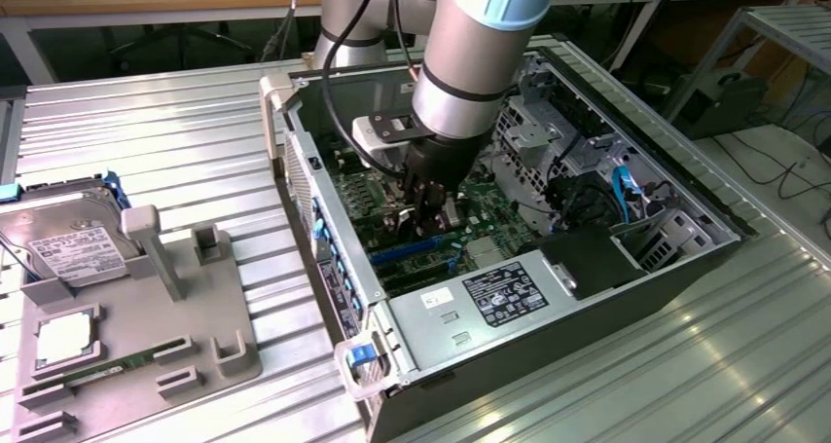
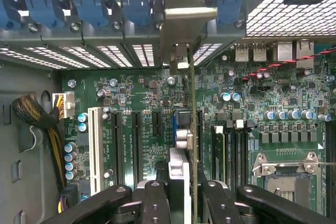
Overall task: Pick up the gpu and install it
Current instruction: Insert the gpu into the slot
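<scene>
From the wrist view, the black gripper (image 2: 185, 195) sits closest, its jaws pinching the gpu (image 2: 193, 129), which shows edge-on as a thin green board running away from the fingers with its silvery bracket at the far end, up against the row of blue slot latches (image 2: 94, 3) on the case's rear wall. The card stands upright over the motherboard (image 2: 147, 108), between the black expansion slots and the memory slots, with a white slot (image 2: 95, 148) off to one side and the empty CPU socket (image 2: 286, 177) to the other. A bundle of yellow and black cables (image 2: 37, 119) lies beside the board's edge. In the exterior view, a grey fixture tray (image 1: 130, 346) lies nearest on the ribbed metal desk (image 1: 169, 141), carrying a silver hard drive (image 1: 72, 253) with a white label. Beyond it, towards the exterior view's right, the open computer case (image 1: 675, 209) lies on its side, its power supply (image 1: 500, 297) at the near end. The arm (image 1: 481, 44) reaches down into the case, with the gripper low over the motherboard near the case's middle. Whether the card is fully seated in its slot cannot be told.
</scene>
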`<state>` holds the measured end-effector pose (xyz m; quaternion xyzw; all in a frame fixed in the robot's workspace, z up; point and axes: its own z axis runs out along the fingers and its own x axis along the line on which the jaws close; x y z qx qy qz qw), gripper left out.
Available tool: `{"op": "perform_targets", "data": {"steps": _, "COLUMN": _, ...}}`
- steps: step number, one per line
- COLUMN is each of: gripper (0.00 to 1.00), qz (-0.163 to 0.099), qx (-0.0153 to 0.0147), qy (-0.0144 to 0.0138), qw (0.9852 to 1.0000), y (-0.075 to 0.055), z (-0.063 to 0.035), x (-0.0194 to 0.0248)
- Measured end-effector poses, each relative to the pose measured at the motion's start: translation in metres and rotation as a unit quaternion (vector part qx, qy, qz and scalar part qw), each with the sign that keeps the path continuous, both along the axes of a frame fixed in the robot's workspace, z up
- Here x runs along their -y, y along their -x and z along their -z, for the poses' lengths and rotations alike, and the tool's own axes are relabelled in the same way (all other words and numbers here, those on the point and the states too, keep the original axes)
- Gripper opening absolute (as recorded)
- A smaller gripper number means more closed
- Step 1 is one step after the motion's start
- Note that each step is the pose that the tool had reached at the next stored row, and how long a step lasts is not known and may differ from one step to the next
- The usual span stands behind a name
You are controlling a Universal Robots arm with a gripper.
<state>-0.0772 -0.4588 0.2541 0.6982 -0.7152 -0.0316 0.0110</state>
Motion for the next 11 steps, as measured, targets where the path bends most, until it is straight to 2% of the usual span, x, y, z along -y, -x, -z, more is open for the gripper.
{"op": "perform_targets", "data": {"steps": 8, "gripper": 0.29, "qz": 0.0, "qx": 0.0001, "qy": 0.0001, "qw": 1.0, "y": 0.0, "z": 0.0014, "x": 0.0001}}
{"op": "perform_targets", "data": {"steps": 11, "gripper": 0.29, "qz": 0.0, "qx": 0.0021, "qy": 0.0, "qw": 1.0, "y": 0.0, "z": 0.0018, "x": 0.0}}
